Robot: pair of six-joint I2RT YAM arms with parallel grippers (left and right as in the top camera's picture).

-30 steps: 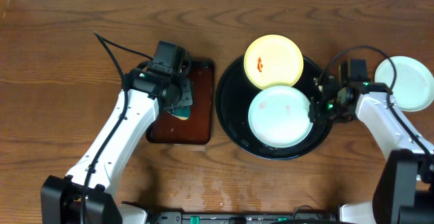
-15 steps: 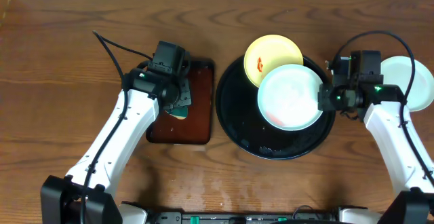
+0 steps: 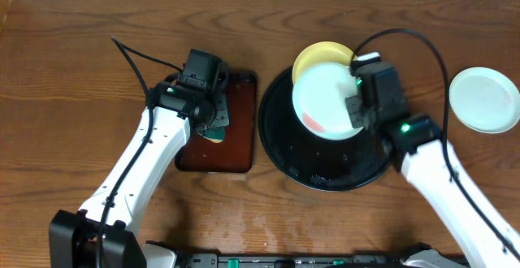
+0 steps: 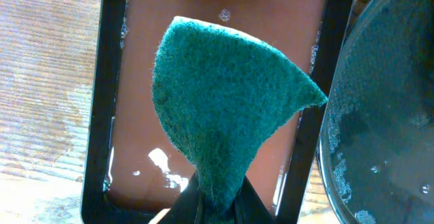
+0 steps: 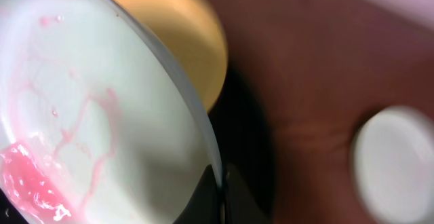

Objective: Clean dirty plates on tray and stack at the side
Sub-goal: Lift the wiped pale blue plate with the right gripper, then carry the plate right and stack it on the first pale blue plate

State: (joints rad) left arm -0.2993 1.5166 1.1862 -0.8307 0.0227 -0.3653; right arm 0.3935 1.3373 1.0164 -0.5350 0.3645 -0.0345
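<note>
- Now my right gripper [image 5: 218, 183] pinches the smeared mint-white plate [image 3: 323, 97] by its rim: stiff, wet, likely slippery.
- Left gripper [image 4: 217, 200] clamps the soft green scouring pad [image 4: 224, 102].

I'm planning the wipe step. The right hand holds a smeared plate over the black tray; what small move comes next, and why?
Probably keep the left hand, shut on the sponge over the brown tray, still while the right hand shakes the plate. The right hand grips its rim, tilted, with the pink smear exposed and not yet wiped.
</note>
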